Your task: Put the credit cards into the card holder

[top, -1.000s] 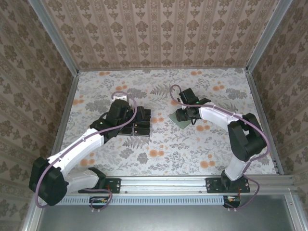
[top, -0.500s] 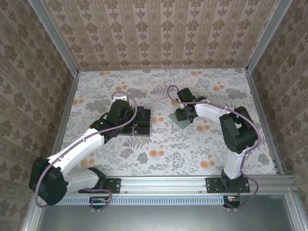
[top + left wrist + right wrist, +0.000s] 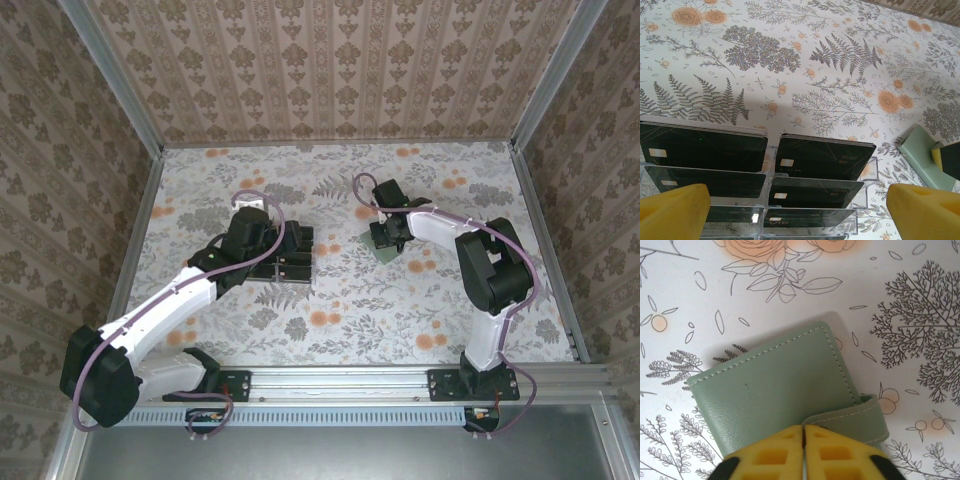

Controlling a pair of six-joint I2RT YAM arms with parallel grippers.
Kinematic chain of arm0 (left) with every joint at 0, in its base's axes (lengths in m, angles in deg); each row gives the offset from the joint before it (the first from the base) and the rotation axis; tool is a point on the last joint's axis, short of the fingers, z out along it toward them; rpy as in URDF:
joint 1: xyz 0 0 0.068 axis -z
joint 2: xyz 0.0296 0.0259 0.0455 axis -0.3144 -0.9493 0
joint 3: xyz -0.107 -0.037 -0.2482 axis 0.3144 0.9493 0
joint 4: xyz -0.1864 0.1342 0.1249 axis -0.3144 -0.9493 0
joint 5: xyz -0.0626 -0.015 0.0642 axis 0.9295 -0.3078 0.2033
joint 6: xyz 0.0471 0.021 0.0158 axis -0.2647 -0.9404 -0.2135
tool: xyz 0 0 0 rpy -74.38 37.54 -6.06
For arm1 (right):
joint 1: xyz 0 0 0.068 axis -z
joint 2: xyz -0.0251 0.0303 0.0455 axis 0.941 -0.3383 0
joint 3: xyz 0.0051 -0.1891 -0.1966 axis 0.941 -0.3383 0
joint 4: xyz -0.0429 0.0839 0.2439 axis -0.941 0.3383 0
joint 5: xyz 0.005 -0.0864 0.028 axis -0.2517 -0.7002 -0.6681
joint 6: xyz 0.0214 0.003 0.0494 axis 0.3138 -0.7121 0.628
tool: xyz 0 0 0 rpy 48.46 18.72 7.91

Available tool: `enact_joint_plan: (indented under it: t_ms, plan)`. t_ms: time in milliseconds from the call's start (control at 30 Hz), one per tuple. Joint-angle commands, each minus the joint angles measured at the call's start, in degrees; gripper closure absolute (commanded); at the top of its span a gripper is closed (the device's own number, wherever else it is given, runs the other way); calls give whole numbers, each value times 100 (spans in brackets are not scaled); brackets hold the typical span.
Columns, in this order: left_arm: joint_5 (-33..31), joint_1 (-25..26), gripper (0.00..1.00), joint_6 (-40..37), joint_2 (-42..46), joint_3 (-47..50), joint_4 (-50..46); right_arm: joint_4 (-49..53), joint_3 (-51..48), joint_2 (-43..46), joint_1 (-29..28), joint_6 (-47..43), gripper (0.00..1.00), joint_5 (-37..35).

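We're over the clear tiered rack (image 3: 771, 160) with the left gripper (image 3: 799, 214), its yellow fingers (image 3: 671, 210) spread as wide as they go, one over the rack's left column, one out past its right side, holding nothing. The credit cards (image 3: 825, 157) sit in the rack, black, in two columns, tier upon tier. Off to the right of the rack, apart from it, the sage-green card holder (image 3: 772, 390) lies flat on the floral table (image 3: 330, 320), with its strap (image 3: 860, 415) wrapped over one edge. The right gripper (image 3: 804, 450) is also right of the rack, down at the holder's edge by the strap, pads pressed together with barely a seam between them. Whether they pinch any leather, we cannot tell.
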Motion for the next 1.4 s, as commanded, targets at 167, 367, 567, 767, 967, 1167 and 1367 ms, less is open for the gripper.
enact_joint_plan:
  t_ms: [167,367,567,767,967,1167,1367]
  plan:
    - [110,40,0,114,-12,-325,14,-13,-497,444,201,510,100,212]
    - [227,93,0,264,-64,-353,117,-283,-1008,1303,202,964,100,516]
    - [328,323,0,452,-294,-428,285,-599,-1531,2026,194,1556,100,899]
    - [299,764,0,616,-689,-535,508,-868,-1999,2646,193,2104,100,1162]
    - [245,1151,0,775,-1121,-539,954,-1159,-2271,3116,185,2598,100,1562]
    - [329,1393,0,1107,-1516,-493,1610,-1198,-2300,3490,118,2902,100,1745]
    - [353,1528,0,1469,-1821,-428,2556,-1172,-2198,3796,52,3100,100,1852]
